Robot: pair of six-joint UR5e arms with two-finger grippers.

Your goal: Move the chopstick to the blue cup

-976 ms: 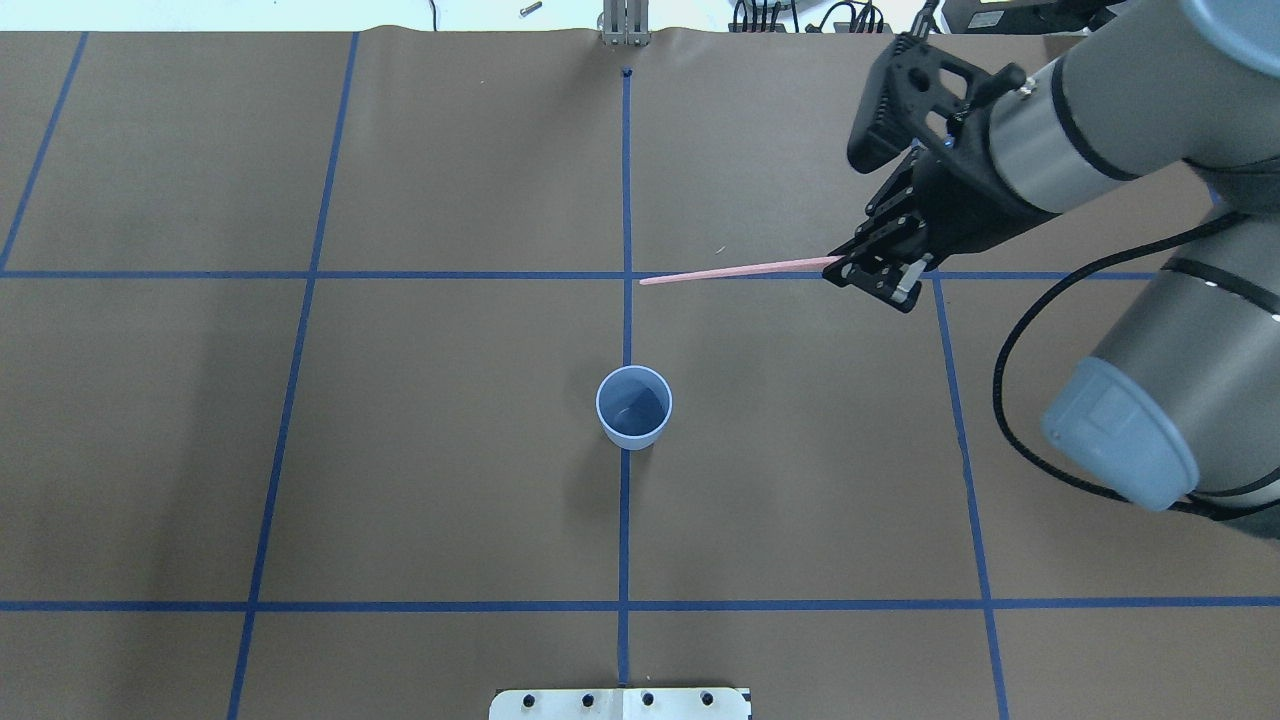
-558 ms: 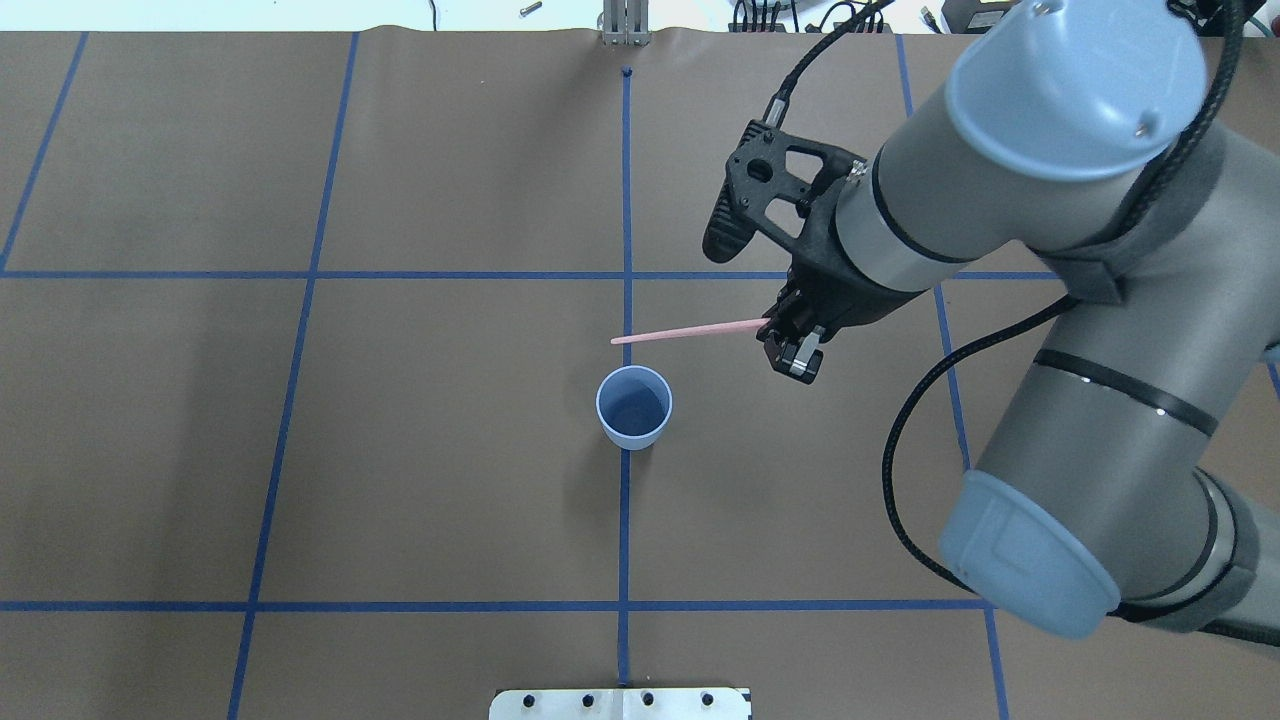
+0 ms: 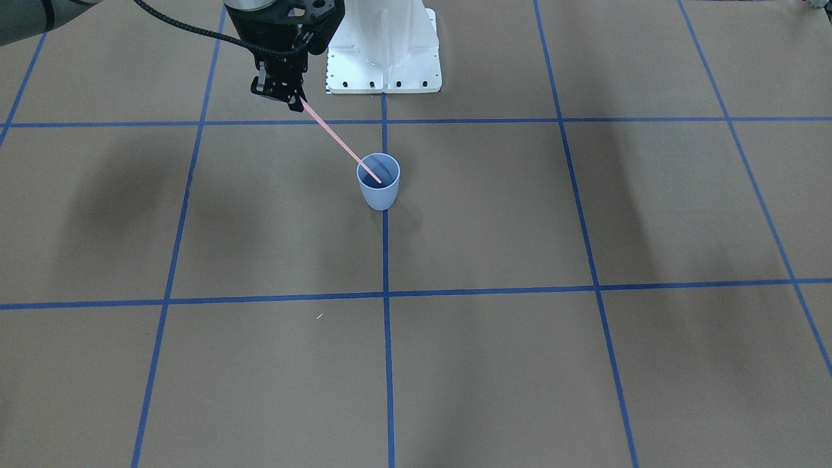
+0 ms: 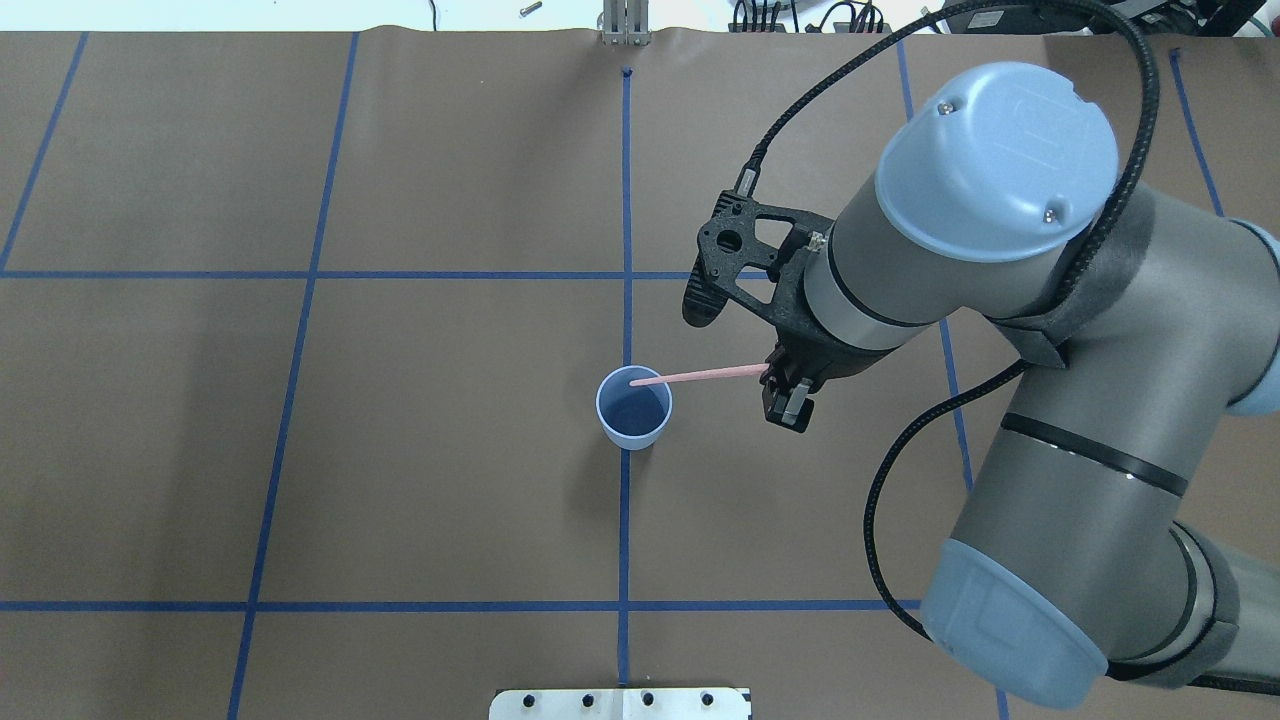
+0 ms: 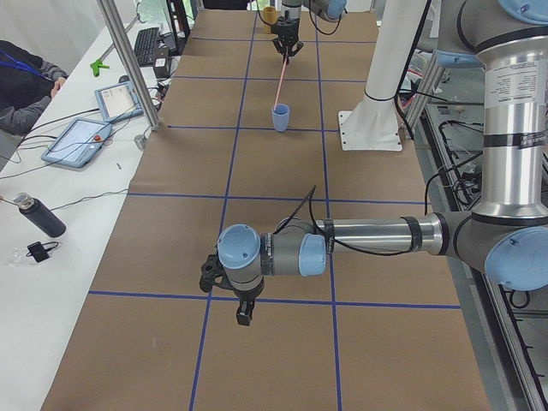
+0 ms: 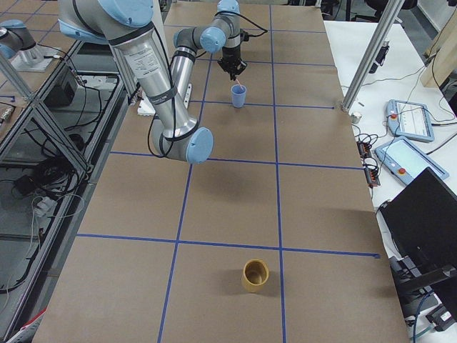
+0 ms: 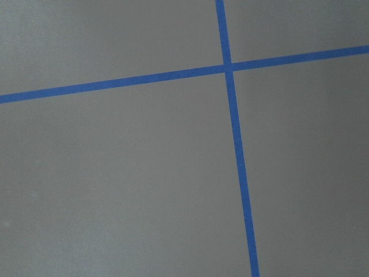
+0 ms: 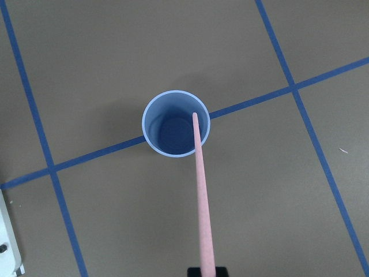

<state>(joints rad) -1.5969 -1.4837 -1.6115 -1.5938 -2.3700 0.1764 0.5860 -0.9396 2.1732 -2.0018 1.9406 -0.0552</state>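
The pale blue cup point(image 4: 633, 410) stands upright on the centre tape line; it also shows in the front view point(image 3: 378, 190) and the right wrist view point(image 8: 167, 130). My right gripper point(image 4: 785, 395) is shut on one end of the salmon-pink chopstick point(image 4: 700, 376), which slants down toward the cup. The stick's free tip is over the cup's mouth by its rim in the right wrist view point(image 8: 200, 190) and the front view point(image 3: 341, 148). My left gripper point(image 5: 242, 315) shows only in the exterior left view, high over bare table far from the cup; I cannot tell if it is open or shut.
A tan cup point(image 6: 255, 275) stands near the table's right end. The white robot base plate point(image 3: 383, 58) lies at the table's edge behind the blue cup. Blue tape lines cross the brown table cover point(image 7: 144, 173). Tablets lie on the operators' side bench point(image 5: 77, 141).
My right arm has swung left and toward the robot with the chopstick. The stick's tip has gone from beyond the cup to over its mouth. The cup has not moved.
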